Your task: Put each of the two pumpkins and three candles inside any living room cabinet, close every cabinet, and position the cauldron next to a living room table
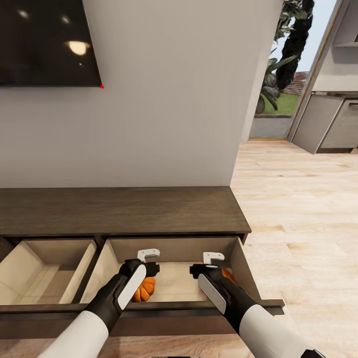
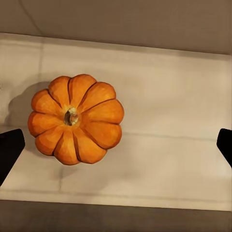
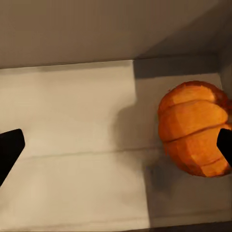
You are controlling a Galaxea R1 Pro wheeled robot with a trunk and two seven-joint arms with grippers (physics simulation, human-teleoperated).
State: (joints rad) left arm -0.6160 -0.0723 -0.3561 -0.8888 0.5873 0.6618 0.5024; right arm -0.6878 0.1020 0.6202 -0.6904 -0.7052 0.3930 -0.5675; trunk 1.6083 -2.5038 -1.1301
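Inside the cabinet's (image 1: 124, 211) right-hand open drawer (image 1: 174, 283) sit two pumpkins: one (image 1: 145, 290) beneath the left gripper (image 1: 148, 255), one (image 1: 228, 275) in the right corner beside the right gripper (image 1: 214, 258). Both grippers hover with fingers spread, holding nothing. Two drawers stand open. Risk: closing the drawer before both arms lift clear could trap them.

No readable text, labels, brands or numbers anywhere.

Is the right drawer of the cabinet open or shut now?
Open. The drawer is pulled out from the cabinet, its beige inside shows, and both pumpkins lie in it.
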